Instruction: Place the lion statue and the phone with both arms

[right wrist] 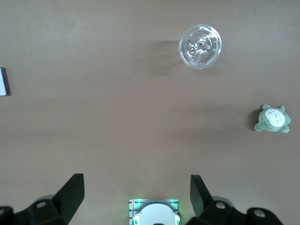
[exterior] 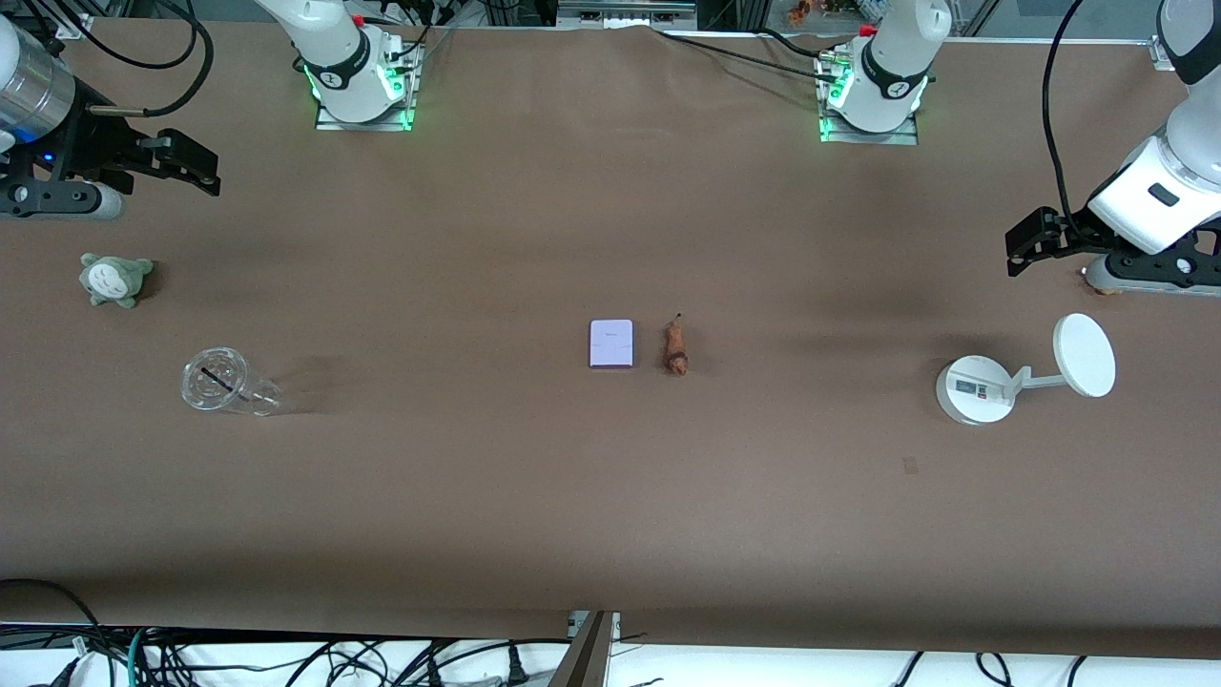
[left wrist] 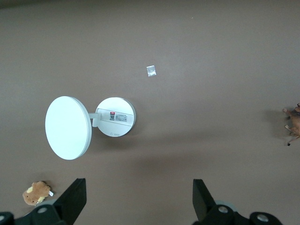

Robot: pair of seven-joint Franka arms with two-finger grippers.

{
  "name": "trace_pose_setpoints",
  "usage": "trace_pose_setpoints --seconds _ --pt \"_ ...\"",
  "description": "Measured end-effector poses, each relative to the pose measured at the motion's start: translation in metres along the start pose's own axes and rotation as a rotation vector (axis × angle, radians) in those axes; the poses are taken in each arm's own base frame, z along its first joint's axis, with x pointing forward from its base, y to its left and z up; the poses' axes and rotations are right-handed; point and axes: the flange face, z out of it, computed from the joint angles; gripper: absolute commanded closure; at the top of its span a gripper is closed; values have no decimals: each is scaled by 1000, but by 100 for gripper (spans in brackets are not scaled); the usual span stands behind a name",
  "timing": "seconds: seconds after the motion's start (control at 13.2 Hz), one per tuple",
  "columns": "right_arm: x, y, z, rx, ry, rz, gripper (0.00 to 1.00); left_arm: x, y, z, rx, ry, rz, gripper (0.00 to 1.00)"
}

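The phone (exterior: pixel 610 343), a flat pale lavender rectangle, lies at the middle of the table. The lion statue (exterior: pixel 675 347), small and orange-brown, lies right beside it toward the left arm's end. The statue shows at the edge of the left wrist view (left wrist: pixel 293 123), and the phone's edge shows in the right wrist view (right wrist: pixel 3 81). My left gripper (exterior: pixel 1017 248) is open and empty, in the air at the left arm's end (left wrist: pixel 138 197). My right gripper (exterior: pixel 196 164) is open and empty, in the air at the right arm's end (right wrist: pixel 136 194).
A white round-based stand (exterior: pixel 973 389) with a disc (exterior: pixel 1085 355) lies near the left gripper, also in the left wrist view (left wrist: pixel 116 117). A brown plush (left wrist: pixel 36 193) lies by it. A clear cup (exterior: pixel 224 382) and a grey-green plush (exterior: pixel 114 279) sit at the right arm's end.
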Motion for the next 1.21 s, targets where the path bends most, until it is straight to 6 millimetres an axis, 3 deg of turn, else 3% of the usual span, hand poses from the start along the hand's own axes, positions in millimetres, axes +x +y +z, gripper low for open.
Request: trace_pose_setpoints --seconds 0.23,0.45,0.76,0.98,1.06,1.21 --pt "3 -1 4 0 -8 -2 0 0 6 1 0 -5 11 0" --pt "5 -1 7 0 -14 -3 0 1 39 21 -5 -77 70 0" --pt "5 -2 8 -1 -19 -4 0 18 96 87 -96 -189 134 0" --pt "6 -12 11 -2 -26 -22 0 42 132 137 -220 -160 127 0" --pt "6 -16 12 -3 -29 -30 0 50 149 153 -237 -137 134 0" --pt "7 -19 14 -4 -32 -35 0 58 201 188 -244 -87 142 0"
